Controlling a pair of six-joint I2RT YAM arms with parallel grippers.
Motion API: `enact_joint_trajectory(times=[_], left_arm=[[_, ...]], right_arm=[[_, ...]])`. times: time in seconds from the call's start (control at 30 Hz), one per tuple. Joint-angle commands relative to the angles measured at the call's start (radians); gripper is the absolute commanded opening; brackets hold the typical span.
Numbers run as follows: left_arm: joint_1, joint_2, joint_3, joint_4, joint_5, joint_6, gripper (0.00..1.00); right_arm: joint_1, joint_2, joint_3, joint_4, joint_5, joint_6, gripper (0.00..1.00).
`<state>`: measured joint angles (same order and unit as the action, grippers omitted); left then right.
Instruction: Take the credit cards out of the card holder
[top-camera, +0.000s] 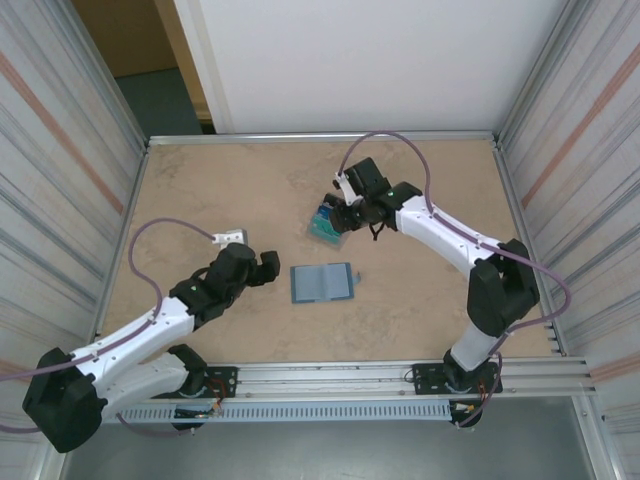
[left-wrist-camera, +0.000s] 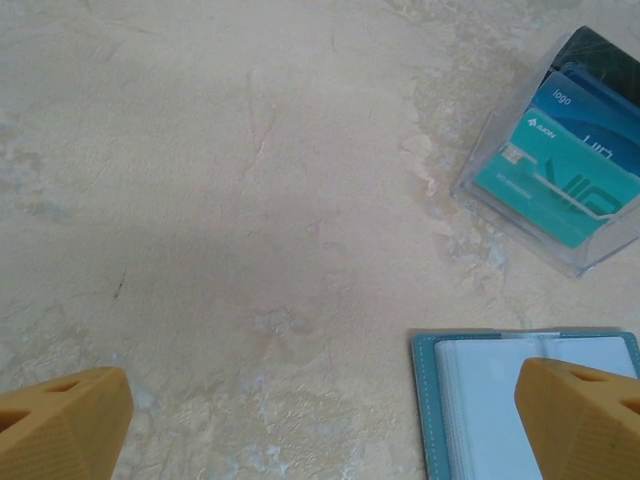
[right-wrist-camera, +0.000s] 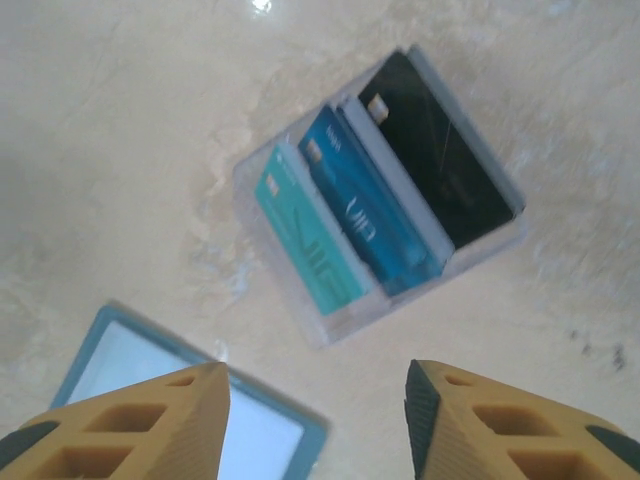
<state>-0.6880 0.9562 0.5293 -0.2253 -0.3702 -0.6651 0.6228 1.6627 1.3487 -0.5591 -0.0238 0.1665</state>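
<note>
Credit cards (right-wrist-camera: 345, 225) stand in the clear tray (right-wrist-camera: 400, 300) at 12 o'clock of the open card holder (top-camera: 322, 283); the right gripper (right-wrist-camera: 315, 385) over it and the left gripper (top-camera: 268, 265) at 9 o'clock both gape empty, so a low withdrawal may tip the tray.

A small clear plastic tray (right-wrist-camera: 340, 322) sits on a mottled beige table (top-camera: 420, 300). Striped panels (top-camera: 60, 150) flank the table.

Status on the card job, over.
Left gripper open, empty, by card holder. Right gripper open, empty, above clear tray. Credit cards in tray; holder lies open. Nothing blocking.
</note>
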Motion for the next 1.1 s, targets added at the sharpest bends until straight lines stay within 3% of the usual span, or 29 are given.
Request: enact_joint_trajectory(times=[0.0,0.27,0.53,1.07], left_arm=[[0.006,-0.017,-0.018,0.043,-0.042,-0.033,0.99],[0.007,-0.019,-0.05,0.056,-0.076,-0.051,0.99],[0.01,-0.056,-0.099,0.084,-0.108,-0.086,0.99],[0.015,-0.142,-0.154,0.04,-0.147,-0.13,0.99]], right_arm=[[0.043,-0.055,-0.045,-0.002,0.042,0.127,0.53],[0.159,-0.105,-0.161,0.035,0.1,0.284,0.58],[0.304,-0.047,-0.196,0.051,0.185,0.409,0.57],[0.434,0.16,-0.096,0.017,0.193,0.413,0.55]])
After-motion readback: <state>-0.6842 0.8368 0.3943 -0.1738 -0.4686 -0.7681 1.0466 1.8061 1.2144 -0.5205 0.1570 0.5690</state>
